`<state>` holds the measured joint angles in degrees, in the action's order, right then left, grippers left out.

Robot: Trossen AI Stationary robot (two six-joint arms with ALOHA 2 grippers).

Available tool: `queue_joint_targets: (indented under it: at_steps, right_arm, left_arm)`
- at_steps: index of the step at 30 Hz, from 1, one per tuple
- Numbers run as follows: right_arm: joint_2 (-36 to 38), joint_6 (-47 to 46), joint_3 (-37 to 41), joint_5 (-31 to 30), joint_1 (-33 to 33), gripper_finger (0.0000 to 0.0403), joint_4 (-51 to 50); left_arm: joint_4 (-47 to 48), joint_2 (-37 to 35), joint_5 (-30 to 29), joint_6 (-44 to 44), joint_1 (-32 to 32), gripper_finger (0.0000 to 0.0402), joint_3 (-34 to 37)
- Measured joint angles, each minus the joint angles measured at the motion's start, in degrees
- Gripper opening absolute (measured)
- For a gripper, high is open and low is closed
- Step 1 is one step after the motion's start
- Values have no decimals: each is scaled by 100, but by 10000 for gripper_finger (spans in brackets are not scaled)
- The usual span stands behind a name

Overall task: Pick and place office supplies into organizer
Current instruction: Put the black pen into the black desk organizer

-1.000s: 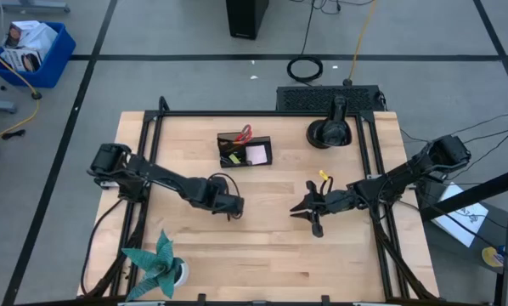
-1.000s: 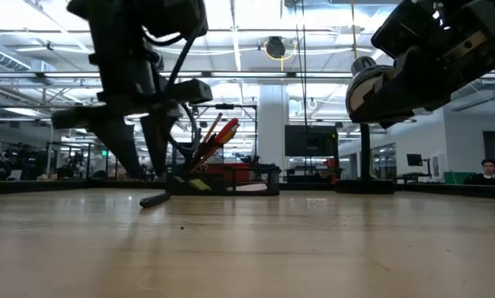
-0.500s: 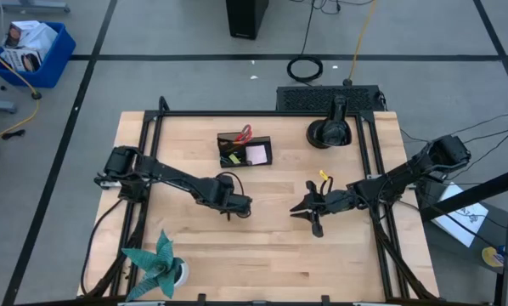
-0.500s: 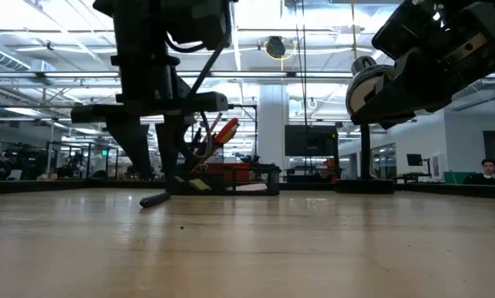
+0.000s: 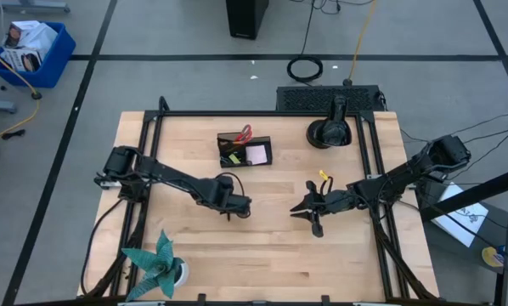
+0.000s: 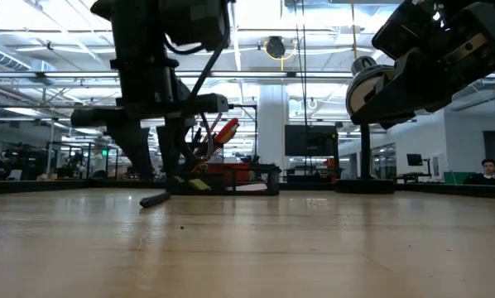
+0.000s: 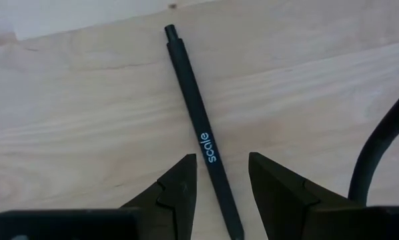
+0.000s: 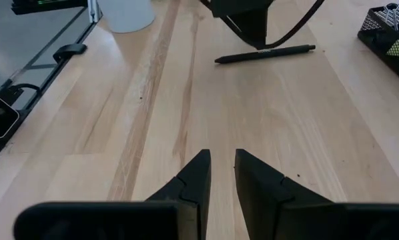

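You've got the left gripper (image 7: 221, 175) with jaws apart straddling the thin black pen (image 7: 201, 130) lying flat on the wooden table (image 5: 339, 255), so drop straight, pinch mid-barrel; right gripper (image 8: 221, 170) idles, jaws slightly apart.

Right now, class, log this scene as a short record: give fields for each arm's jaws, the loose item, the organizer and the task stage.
left gripper: jaws open, astride the black pen, not closed on it
right gripper: jaws slightly apart, empty, above bare table
black pen: flat on table
organizer: holds scissors, pink pad
stage: pen not yet lifted
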<state>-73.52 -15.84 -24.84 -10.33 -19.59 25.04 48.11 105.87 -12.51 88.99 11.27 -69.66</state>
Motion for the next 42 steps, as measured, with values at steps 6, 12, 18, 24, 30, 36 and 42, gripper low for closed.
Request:
queue_joint_targets:
  at_steps: [6, 12, 18, 24, 30, 36, 42]
  right_arm:
    - [0, 1, 1, -4, 0, 59, 0]
    - [0, 3, 0, -6, 0, 59, 8]
    - [0, 3, 0, -7, 0, 59, 42]
    - [0, 4, 0, -7, 0, 59, 42]
    - [0, 5, 0, -7, 0, 59, 42]
    - [0, 5, 0, -7, 0, 59, 42]
    - [0, 5, 0, -8, 0, 59, 42]
  left_arm:
    - [-138, 4, -33, -14, 15, 140, 135]
    - [-531, 4, 85, 84, 0, 140, 413]
    - [-596, 4, 202, 162, 0, 140, 500]
    - [-957, -20, 271, 206, 0, 140, 755]
    - [-1240, -42, 288, 197, 11, 139, 901]
    - [-1220, -28, 397, 199, 0, 84, 908]
    - [-1278, -18, 411, 103, 2, 11, 906]
